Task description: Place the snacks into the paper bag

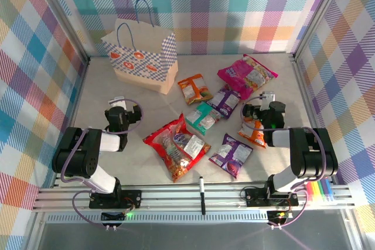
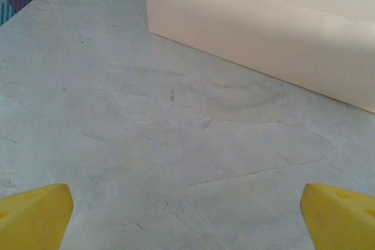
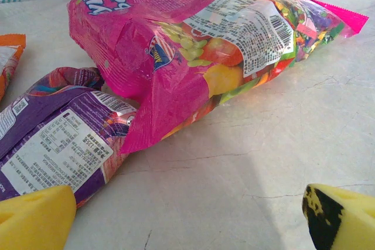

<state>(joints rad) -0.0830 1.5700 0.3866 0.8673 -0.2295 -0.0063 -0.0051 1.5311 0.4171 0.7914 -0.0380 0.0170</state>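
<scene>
The paper bag (image 1: 140, 57) stands upright at the back left, its tan base (image 2: 263, 33) ahead of my left gripper (image 2: 187, 221). That gripper (image 1: 119, 102) is open, low over bare table in front of the bag. The snacks lie spread across the middle: a pink packet (image 1: 247, 74), orange (image 1: 195, 88), purple (image 1: 225, 100), teal (image 1: 203, 116), a large red one (image 1: 176, 146), another purple (image 1: 231, 154) and an orange one (image 1: 253, 133) under the right wrist. My right gripper (image 1: 263, 96) is open and empty, facing the pink packet (image 3: 199, 39) and purple packet (image 3: 58, 139).
A black marker pen (image 1: 201, 194) lies at the near table edge. A small pale label is printed on the red packet. Coloured pens (image 1: 321, 191) sit by the right arm's base. Checked walls enclose the table on three sides.
</scene>
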